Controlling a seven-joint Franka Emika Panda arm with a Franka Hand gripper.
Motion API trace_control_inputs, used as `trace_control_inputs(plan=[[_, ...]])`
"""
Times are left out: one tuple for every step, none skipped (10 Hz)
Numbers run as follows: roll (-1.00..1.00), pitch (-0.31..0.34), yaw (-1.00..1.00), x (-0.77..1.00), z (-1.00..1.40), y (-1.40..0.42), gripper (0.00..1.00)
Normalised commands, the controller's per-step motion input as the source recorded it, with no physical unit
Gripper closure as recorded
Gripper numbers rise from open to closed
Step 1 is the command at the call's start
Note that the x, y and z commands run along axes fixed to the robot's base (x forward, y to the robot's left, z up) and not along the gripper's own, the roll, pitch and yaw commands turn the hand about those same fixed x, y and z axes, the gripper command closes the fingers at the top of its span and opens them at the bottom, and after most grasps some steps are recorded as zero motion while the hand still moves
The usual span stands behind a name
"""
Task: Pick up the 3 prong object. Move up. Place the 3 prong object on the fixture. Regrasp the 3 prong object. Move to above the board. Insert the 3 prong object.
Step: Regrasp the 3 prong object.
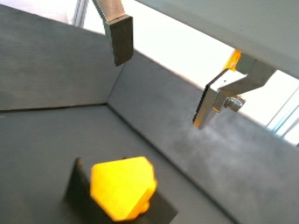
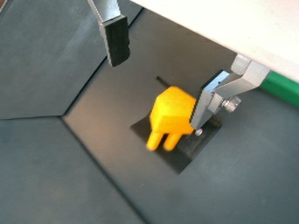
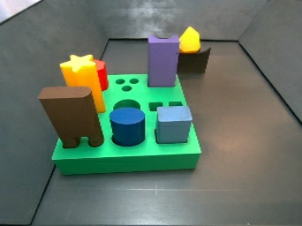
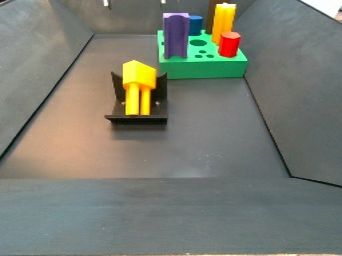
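Pincer (image 2: 163, 54) hangs above the fixture, jaws spread wide, nothing between them. In both wrist views the two fingers (image 1: 121, 39) show as silver plates with dark pads, well apart from each other; both are well clear of the 3 prong object (image 2: 170, 115), high above it.

3 prong object (image 4: 138, 82) rests on the fixture (image 4: 138, 112), prongs pointing away from the back of the bracket. Fixture stands on the dark floor, apart from the board (image 4: 203, 64).

Board (image 3: 124, 155) carries a purple block (image 3: 162, 60), a yellow star-topped block (image 3: 80, 74), a red cylinder (image 3: 101, 75), a brown arch block (image 3: 71, 116), a blue cylinder (image 3: 127, 125) and a grey-blue block (image 3: 172, 124). Three small round holes (image 3: 129, 85) lie open by the purple block.
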Motion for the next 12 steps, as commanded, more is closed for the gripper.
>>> trace_control_inputs(plan=[[1.00, 0.161, 0.11, 0.12, -0.03, -0.05, 0.00], [0.95, 0.187, 0.14, 0.12, -0.03, -0.05, 0.00], [0.83, 0.182, 0.15, 0.13, -0.03, -0.05, 0.00], [0.53, 0.160, 0.19, 0.15, -0.03, -0.05, 0.00], [0.41, 0.150, 0.20, 0.15, -0.03, -0.06, 0.00], [0.23, 0.121, 0.21, 0.16, -0.02, -0.04, 0.00], [0.17, 0.090, 0.22, 0.15, -0.01, -0.04, 0.00], [0.16, 0.059, 0.20, 0.11, -0.02, -0.05, 0.00], [0.16, 0.110, 0.18, 0.04, -1.00, 0.07, 0.00], [0.16, 0.093, 0.17, 0.05, -1.00, 0.07, 0.00], [0.16, 0.058, 0.17, 0.06, -1.00, 0.06, 0.00], [0.15, 0.032, 0.16, 0.07, -1.00, 0.05, 0.00]])
